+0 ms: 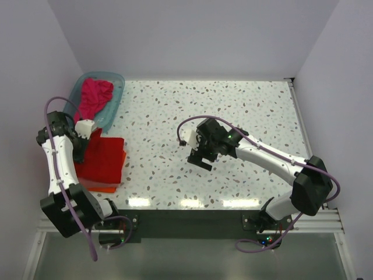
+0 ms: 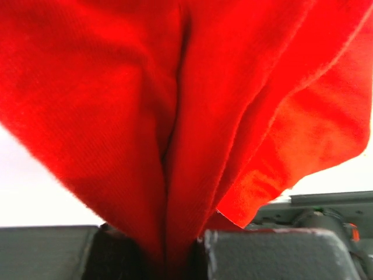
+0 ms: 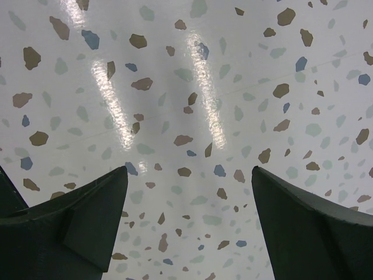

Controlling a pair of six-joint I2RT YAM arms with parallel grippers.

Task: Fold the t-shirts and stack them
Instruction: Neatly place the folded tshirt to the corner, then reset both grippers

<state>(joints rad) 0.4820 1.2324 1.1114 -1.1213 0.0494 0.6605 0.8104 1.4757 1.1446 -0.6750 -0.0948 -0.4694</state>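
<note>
A bright red t-shirt (image 1: 104, 158) lies folded flat on top of a stack at the table's left side, and an orange folded t-shirt (image 1: 111, 187) peeks out beneath it. My left gripper (image 1: 83, 153) is at the red t-shirt's left edge. In the left wrist view the red cloth (image 2: 175, 116) bunches up from between the jaws, with my left gripper (image 2: 175, 259) shut on it. A magenta-pink t-shirt (image 1: 94, 96) lies crumpled in the teal tub (image 1: 118, 87). My right gripper (image 1: 201, 158) hovers open over the middle of the table, and in the right wrist view nothing sits between the fingers of my right gripper (image 3: 189, 175).
The teal plastic tub stands at the back left corner, just behind the stack. The speckled tabletop (image 1: 245, 111) stretches to the right of the stack. White walls close off the back and both sides.
</note>
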